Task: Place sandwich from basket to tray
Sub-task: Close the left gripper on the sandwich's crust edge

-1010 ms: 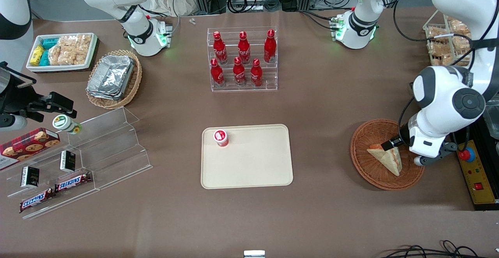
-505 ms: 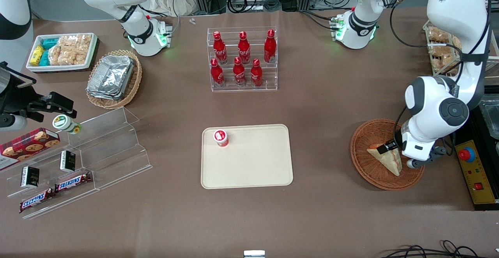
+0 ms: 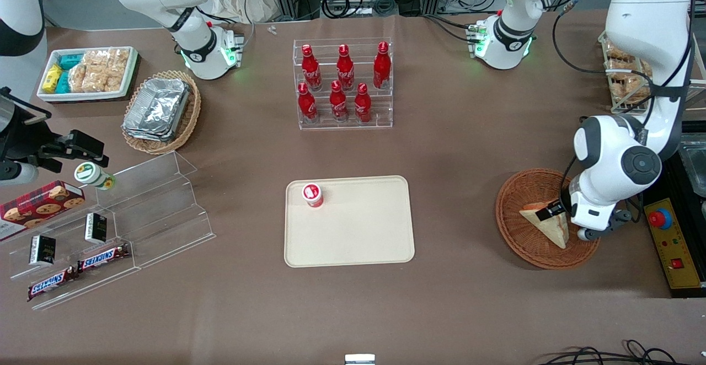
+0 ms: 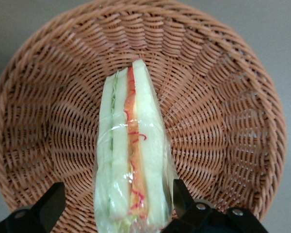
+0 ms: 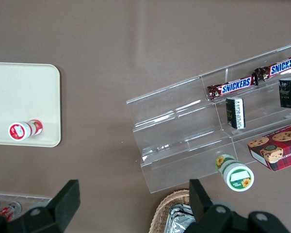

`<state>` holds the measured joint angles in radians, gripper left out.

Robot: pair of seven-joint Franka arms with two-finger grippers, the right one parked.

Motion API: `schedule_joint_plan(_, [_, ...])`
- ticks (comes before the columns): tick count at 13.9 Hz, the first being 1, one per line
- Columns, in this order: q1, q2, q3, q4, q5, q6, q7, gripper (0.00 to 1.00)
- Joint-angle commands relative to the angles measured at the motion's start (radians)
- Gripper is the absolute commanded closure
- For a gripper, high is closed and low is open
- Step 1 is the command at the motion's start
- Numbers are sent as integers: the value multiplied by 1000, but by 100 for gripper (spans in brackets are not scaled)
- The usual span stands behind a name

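Sandwich [image 4: 131,160]: lies in the basket [image 4: 223,97], toward the working arm's end of the table; in the front view the sandwich [image 3: 549,223] sits near the middle of the basket [image 3: 518,243]
Sandwich and gripper: the gripper [image 4: 117,209] is low over the basket with the sandwich's wide end between its two fingers; one finger [image 4: 183,198] is at the wrapper's edge, whether touching I cannot tell; the other finger [image 4: 49,206] stands clear of it with bare wicker showing between
Gripper state: fingers spread apart, one on each side of the wedge, not closed on it; in the front view the gripper [image 3: 553,210] is over the end of the sandwich farther from the front camera
Direction: a wedge on its side, filling edge facing up to the wrist camera; long axis runs from the gripper toward the basket's rim; in the front view the narrow tip points toward the camera, slightly toward the working arm's end
Look: pale bread in layers, an orange-red stripe down the middle, a thin green line along one layer; clear shiny wrapper around it
Tray [image 3: 364,243]: flat cream rectangle mid-table, well apart from the basket; a small red-capped bottle [image 3: 312,194] stands near one corner
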<state>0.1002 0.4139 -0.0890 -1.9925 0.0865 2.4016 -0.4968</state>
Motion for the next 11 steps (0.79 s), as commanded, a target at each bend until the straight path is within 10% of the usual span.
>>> schedule_joint_plan(1, [7,9,-8,-14,25,33,-66,7])
schedule_joint_plan(11, [4,65,-14,205,18,-215,-49,100])
